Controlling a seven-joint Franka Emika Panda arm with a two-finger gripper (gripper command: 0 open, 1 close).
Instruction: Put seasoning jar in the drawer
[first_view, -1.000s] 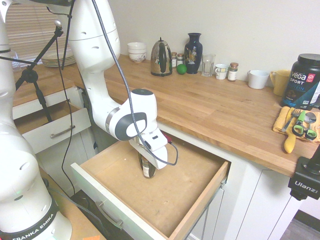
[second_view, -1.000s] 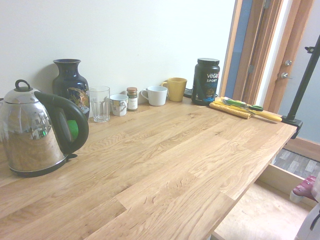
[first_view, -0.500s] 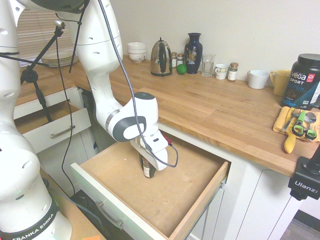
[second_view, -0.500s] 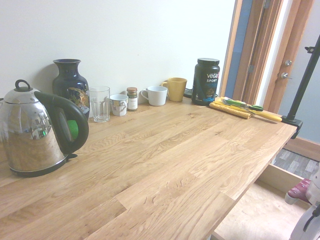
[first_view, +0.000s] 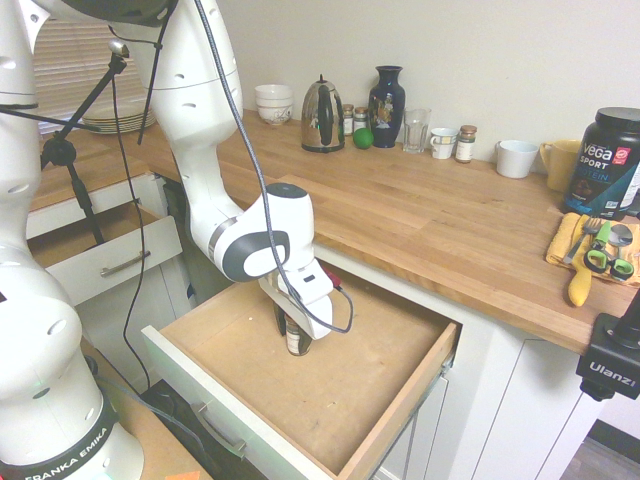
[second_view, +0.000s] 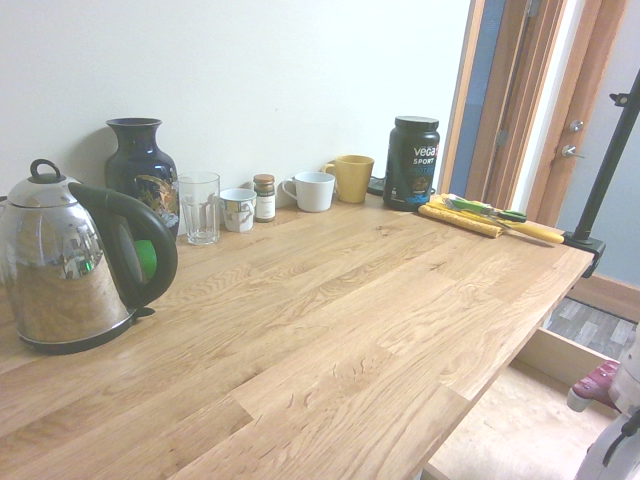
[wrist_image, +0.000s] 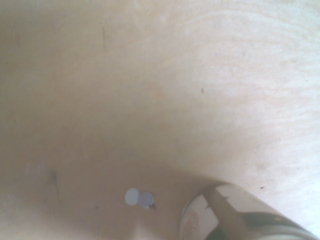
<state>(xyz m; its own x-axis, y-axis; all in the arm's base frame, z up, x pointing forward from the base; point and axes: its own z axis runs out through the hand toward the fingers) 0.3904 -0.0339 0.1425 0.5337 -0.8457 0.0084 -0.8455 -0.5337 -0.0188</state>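
The seasoning jar (first_view: 295, 338) stands upright on the bare wooden floor of the open drawer (first_view: 390, 400), its long axis vertical, base down and lid up under the gripper (first_view: 292, 330). It sits near the middle of the drawer floor, slightly toward 10 o'clock, well apart from all four walls. The gripper points straight down over it, fingers on either side of the jar. Whether the fingers clamp the glass or stand just clear of it cannot be told.

The first exterior view gives the whole arrangement: arm, jar, drawer and worktop (first_view: 430, 215). The second exterior view shows no jar; only a far corner of the drawer (second_view: 560, 352) at 4 o'clock of the frame appears beyond the worktop edge. The wrist view alone shows the jar (wrist_image: 240, 215) from close above, label blurred, with two small pale dots (wrist_image: 139, 198) on the drawer floor beside it.
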